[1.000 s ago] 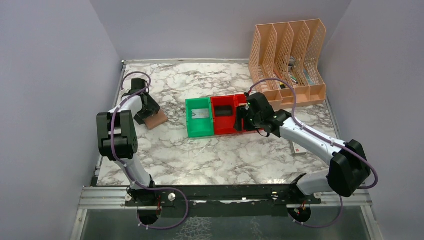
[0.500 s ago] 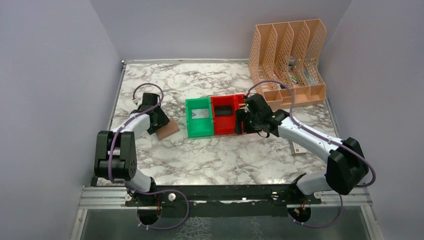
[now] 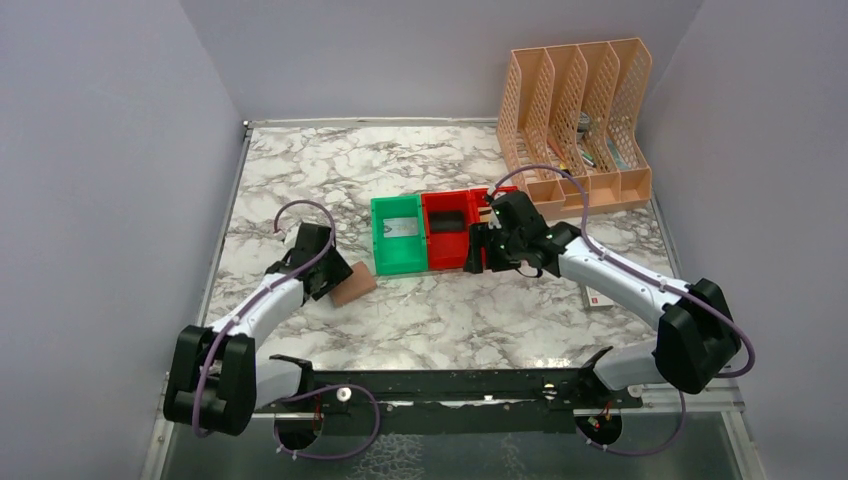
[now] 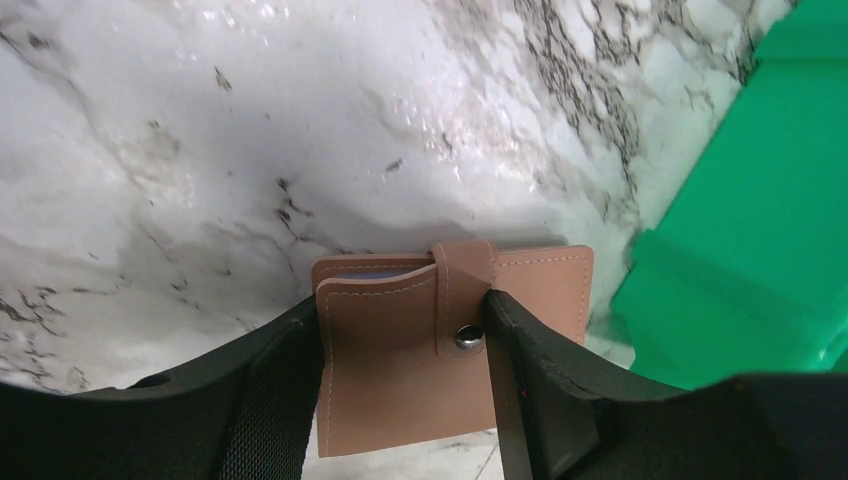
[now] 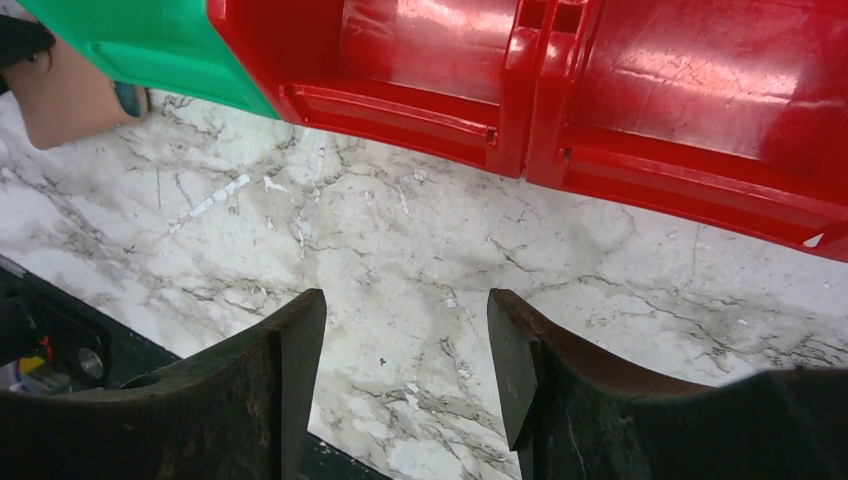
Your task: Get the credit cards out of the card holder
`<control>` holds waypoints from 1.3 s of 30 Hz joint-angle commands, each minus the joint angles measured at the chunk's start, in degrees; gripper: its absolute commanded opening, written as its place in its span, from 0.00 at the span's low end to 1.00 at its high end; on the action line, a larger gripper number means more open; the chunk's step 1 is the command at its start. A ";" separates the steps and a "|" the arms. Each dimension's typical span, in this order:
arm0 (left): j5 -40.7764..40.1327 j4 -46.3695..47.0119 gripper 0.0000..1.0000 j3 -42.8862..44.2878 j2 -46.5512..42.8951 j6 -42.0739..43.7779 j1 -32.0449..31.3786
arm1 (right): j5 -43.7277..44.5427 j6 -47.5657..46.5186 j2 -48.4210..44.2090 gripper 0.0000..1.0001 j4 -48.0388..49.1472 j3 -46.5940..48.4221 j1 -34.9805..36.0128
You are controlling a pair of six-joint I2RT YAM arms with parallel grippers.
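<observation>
Holder (image 4: pixel 400 390), snapped closed, lies flat on the table under the left gripper (image 4: pixel 400 310), left of bench (image 4: pixel 300 130) centre, near the green bin (image 4: pixel 760 200). The right gripper (image 5: pixel 405 310) hangs apart, empty, beside the red bins (image 5: pixel 600 80). Best to pin one flap, then pop the snap (image 4: pixel 466 338).

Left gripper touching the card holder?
Touching. Left wrist view: the left gripper presses on the card holder, one finger at its left edge, the other over its face.
</observation>
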 commanded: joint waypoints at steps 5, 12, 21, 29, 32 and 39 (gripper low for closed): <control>5.12 -10.96 0.59 -10.00 -8.14 -11.49 -7.09 | -6.54 1.76 -1.93 0.61 3.18 -1.89 0.27; 3.69 -15.89 0.59 -11.74 -13.82 -16.01 -11.95 | -9.68 2.20 -1.92 0.61 4.56 -2.50 0.27; 0.10 -16.10 0.59 -8.95 -11.70 -20.85 -29.53 | -10.07 7.06 -6.88 0.61 11.97 -8.55 0.25; -14.17 -15.56 0.68 5.62 3.88 -20.65 -53.17 | -10.60 9.94 -9.73 0.61 14.91 -14.58 0.27; -18.39 -15.58 0.74 13.92 12.22 -16.53 -58.67 | -4.94 14.94 -13.11 0.60 13.02 -18.03 0.27; -22.31 -16.74 0.89 20.40 15.35 -15.03 -60.75 | -4.78 17.84 -23.02 0.60 16.38 -27.03 0.27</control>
